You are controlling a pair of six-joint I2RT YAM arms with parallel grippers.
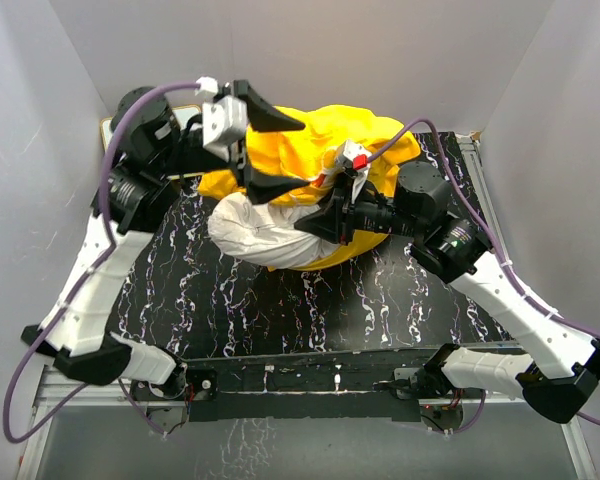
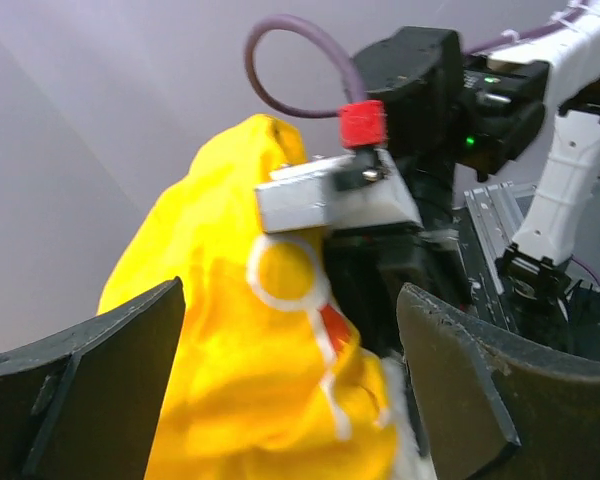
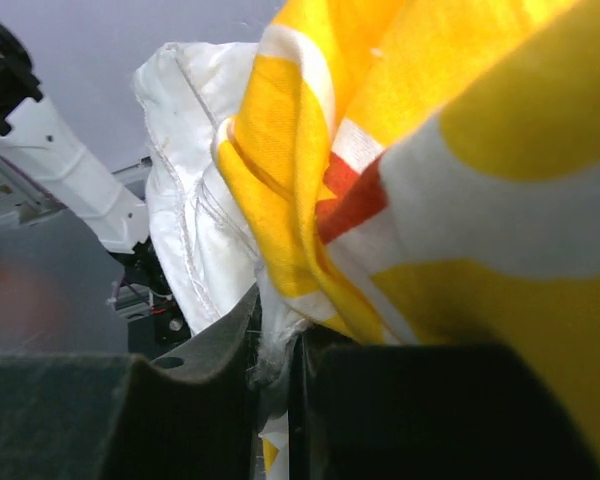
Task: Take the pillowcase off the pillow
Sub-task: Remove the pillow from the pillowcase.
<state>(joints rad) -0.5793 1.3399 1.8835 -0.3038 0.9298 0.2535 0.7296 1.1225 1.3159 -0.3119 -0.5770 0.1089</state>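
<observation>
1 pillow (image 1: 255,230), 1 pillowcase (image 1: 350,135) on tabletop (image 1: 280,300). R end effector (image 3: 278,335), clamped on pillow, sits right before L end effector (image 1: 302,158), jaws wide apart.

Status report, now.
Left gripper open, above pillowcase. Right gripper shut on pillow. Pillow partly out, white end exposed. Nothing blocking.
</observation>
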